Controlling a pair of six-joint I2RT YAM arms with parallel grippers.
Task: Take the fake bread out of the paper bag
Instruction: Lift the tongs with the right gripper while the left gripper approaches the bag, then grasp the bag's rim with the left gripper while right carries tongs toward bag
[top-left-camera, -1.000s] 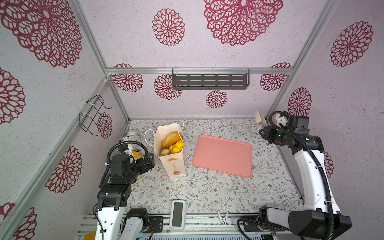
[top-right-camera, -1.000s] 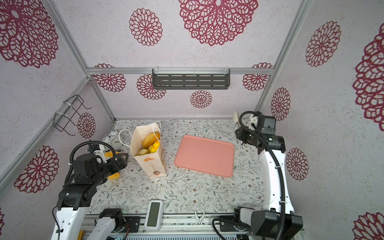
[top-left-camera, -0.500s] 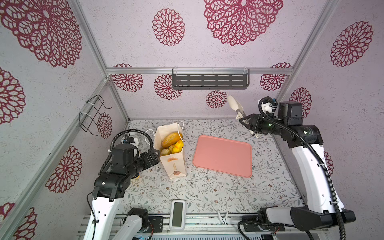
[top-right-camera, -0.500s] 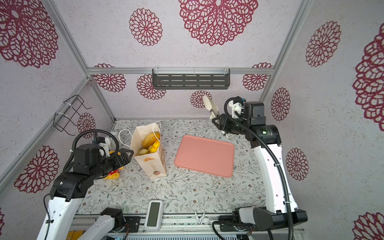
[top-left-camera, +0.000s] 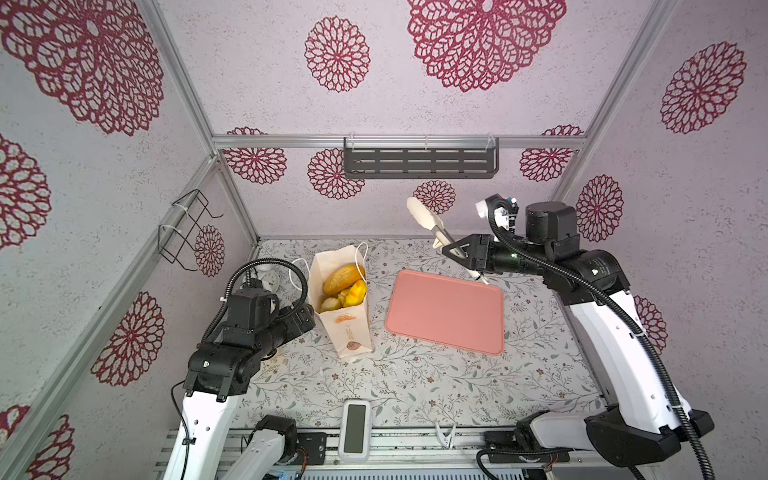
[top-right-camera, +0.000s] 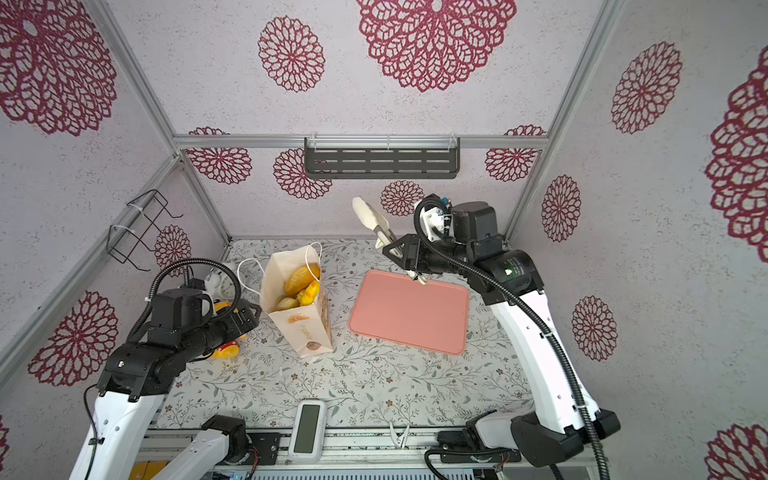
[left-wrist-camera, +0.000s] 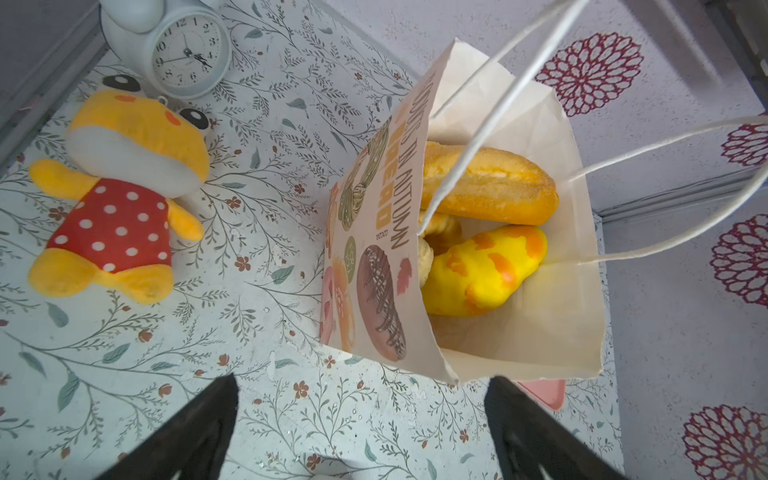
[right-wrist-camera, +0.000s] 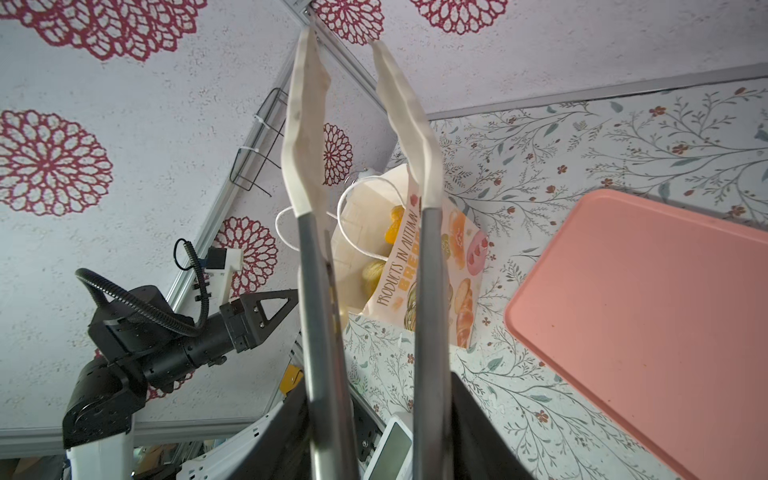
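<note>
My right gripper (top-left-camera: 457, 253) has swung the tongs (top-left-camera: 422, 214) toward the bag (top-left-camera: 349, 332); their tips stand spread, empty. The bread (top-left-camera: 343, 277) lies inside the bag. I should enter from above, clear of the handles (left-wrist-camera: 490, 132).

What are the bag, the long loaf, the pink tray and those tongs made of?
The paper bag is matte cream paper, creased and printed. The long loaf looks like plastic or foam: golden, grainy crust, slight sheen. The pink tray is likely plastic or silicone: smooth, uniform, rounded rim. The tongs have dull grey metal arms and matte cream tips, perhaps silicone.
</note>
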